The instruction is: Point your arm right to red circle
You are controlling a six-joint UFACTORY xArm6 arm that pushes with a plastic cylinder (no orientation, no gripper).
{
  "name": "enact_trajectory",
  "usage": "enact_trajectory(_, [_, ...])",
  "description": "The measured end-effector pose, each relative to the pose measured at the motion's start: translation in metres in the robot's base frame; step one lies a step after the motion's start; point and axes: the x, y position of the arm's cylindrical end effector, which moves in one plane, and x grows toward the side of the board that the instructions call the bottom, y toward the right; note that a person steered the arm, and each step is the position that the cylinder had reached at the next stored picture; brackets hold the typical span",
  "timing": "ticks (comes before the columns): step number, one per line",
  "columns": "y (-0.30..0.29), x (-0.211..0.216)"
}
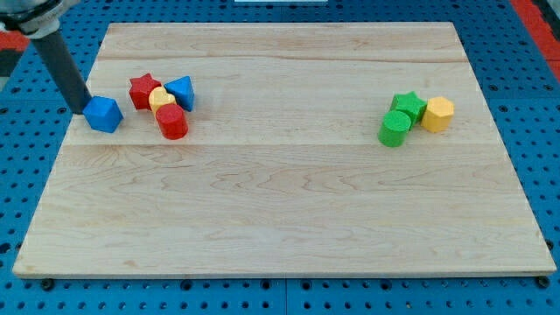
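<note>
The tip (pixel 79 108) sits at the board's left edge, touching the blue block (pixel 104 115); it's a bare rod, no jaws to open or close. The red circle (pixel 172 122) lies well to its right, beyond that block. Most travel remains, I'd say.

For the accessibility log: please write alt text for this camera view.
My tip rests at the left edge of a wooden board, touching a blue block; right of it cluster a red star, yellow block, blue triangle and red cylinder.
</note>
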Motion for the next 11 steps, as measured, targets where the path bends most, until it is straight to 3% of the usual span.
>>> enact_trajectory(4, [0.079,0.031])
enact_trajectory(5, [0.080,0.065])
enact_trajectory(6, [0.113,0.069])
enact_trajectory(8, [0.176,0.040])
enact_trajectory(11, [0.149,0.023])
